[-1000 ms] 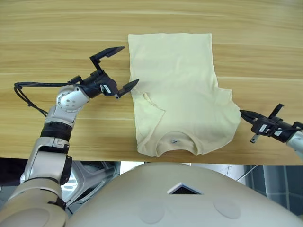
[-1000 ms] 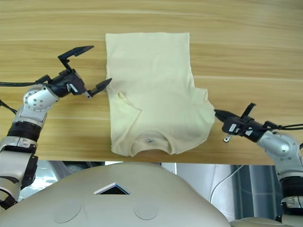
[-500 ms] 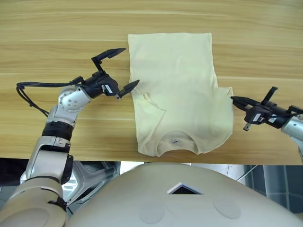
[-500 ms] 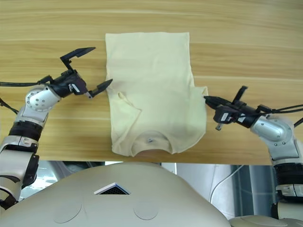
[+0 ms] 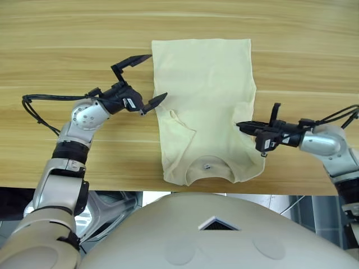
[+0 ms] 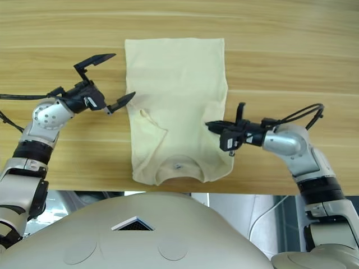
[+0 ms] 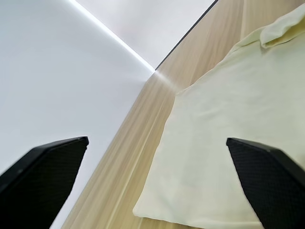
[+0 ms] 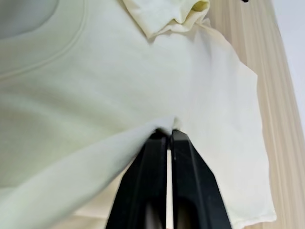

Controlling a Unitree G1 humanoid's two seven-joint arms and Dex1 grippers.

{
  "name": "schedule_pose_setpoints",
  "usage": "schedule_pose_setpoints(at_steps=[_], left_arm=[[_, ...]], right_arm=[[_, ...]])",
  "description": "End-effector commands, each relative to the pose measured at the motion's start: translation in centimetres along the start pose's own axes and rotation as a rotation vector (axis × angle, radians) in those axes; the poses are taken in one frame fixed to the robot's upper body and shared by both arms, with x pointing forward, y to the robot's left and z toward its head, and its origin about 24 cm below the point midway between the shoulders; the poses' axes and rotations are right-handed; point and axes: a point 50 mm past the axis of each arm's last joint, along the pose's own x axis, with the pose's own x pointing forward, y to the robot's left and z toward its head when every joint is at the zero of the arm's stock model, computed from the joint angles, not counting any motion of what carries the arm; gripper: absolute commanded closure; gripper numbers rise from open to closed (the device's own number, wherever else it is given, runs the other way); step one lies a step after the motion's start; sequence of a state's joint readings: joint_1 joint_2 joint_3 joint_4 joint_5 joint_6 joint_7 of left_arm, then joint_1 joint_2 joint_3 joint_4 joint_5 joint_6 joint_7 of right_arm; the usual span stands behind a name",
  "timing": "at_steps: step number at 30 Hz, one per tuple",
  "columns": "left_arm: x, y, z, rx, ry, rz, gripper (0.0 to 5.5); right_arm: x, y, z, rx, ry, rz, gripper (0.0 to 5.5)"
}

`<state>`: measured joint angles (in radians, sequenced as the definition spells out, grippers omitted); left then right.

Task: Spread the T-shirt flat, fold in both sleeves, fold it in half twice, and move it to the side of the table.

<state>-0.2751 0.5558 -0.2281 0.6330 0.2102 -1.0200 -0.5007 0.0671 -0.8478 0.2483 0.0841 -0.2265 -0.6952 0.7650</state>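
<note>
— Where do we find the shirt?
— Lying mid-surface (collar end nearest us). Our right pincer is clamped on its right sleeve cloth; our left pincer gapes wide beside its left edge.

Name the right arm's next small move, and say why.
Probably lower the right sleeve onto the T-shirt and open the fingers. The right gripper is shut on it, holding it over the shirt's body, while the left sleeve already lies folded in.

White wall — one bright seam
</note>
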Motion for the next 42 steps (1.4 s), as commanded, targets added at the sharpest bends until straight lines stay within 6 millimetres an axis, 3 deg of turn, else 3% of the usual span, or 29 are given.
schedule_pose_setpoints(at_steps=[1, 19, 33, 37, 42], left_arm=[[0.3, 0.0, 0.1, 0.008, -0.009, -0.009, 0.1], [0.6, -0.2, 0.2, 0.003, -0.016, -0.014, 0.1], [0.9, -0.3, 0.2, -0.001, -0.017, -0.013, 0.1], [1.1, -0.2, 0.2, -0.002, -0.02, -0.012, 0.1], [1.4, -0.2, 0.2, -0.003, -0.024, -0.011, 0.1]], right_arm=[[1.0, 0.1, 0.0, -0.013, 0.004, 0.044, 5.47], [3.9, -0.8, 0.8, 0.042, -0.053, -0.01, 5.47], [4.2, -0.3, 0.3, 0.084, -0.04, 0.025, 3.07], [3.1, -1.8, 1.7, 0.115, -0.164, -0.065, 2.44], [0.9, -3.8, 1.2, 0.136, -0.169, -0.182, 1.62]])
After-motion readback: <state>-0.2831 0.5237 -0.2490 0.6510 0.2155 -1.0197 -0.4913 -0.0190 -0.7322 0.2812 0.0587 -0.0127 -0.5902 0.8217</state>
